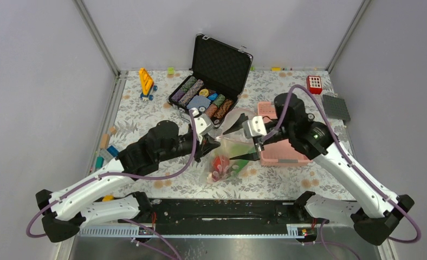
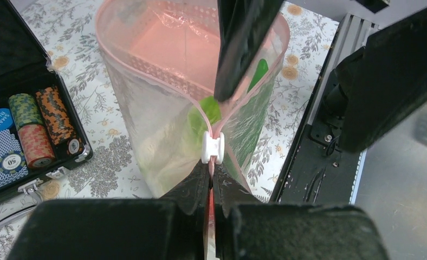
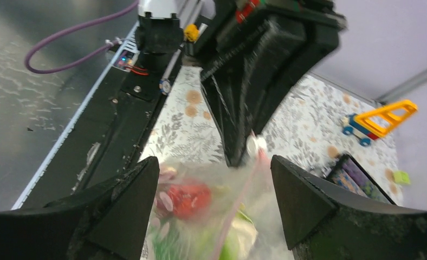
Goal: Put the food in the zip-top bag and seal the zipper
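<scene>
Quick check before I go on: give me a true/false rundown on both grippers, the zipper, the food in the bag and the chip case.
1. The left gripper is shut on the zip-top bag beside the white slider. True.
2. The right gripper is clamped on the bag. False: its jaws stand wide open at the bag's mouth.
3. The zipper is sealed end to end. False: the mouth gapes open.
4. A red fruit lies inside the bag. True.
5. The poker chip case is closed. False: its lid stands up.
</scene>
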### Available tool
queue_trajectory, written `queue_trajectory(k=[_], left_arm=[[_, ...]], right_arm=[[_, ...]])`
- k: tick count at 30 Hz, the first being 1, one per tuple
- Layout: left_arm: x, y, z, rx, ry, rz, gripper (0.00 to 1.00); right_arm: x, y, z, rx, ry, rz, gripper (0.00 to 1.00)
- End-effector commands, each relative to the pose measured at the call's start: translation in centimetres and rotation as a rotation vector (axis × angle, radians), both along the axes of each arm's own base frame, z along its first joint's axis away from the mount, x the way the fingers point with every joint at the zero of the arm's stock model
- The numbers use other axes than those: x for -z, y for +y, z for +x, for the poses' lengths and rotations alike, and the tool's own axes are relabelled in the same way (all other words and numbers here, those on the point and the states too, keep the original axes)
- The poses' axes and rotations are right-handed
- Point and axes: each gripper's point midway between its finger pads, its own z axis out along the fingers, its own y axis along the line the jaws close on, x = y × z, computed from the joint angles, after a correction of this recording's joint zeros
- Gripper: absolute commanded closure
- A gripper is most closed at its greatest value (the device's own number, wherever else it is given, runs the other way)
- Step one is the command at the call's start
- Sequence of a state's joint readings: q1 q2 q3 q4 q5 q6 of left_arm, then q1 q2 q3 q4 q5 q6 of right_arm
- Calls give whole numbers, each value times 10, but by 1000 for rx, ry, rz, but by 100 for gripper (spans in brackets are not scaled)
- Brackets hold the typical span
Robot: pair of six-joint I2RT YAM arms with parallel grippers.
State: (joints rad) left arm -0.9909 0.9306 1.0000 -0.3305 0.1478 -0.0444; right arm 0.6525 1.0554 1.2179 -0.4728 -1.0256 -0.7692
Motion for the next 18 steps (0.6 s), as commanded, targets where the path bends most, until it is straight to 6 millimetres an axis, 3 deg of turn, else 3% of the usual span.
queue_trajectory(k=[1,14,18], left_arm=[[-34,-5,-5,38,-47,-72,100],[-27,-14,-12,113,-54,-58,100],[-26,-14,-11,107,-54,-55,100]], right_arm=[[-11,17,-4,-18,-88,-25,19],[3,33,4,-33,-45,-81,29],[7,37,6,-37,-18,-95,37]])
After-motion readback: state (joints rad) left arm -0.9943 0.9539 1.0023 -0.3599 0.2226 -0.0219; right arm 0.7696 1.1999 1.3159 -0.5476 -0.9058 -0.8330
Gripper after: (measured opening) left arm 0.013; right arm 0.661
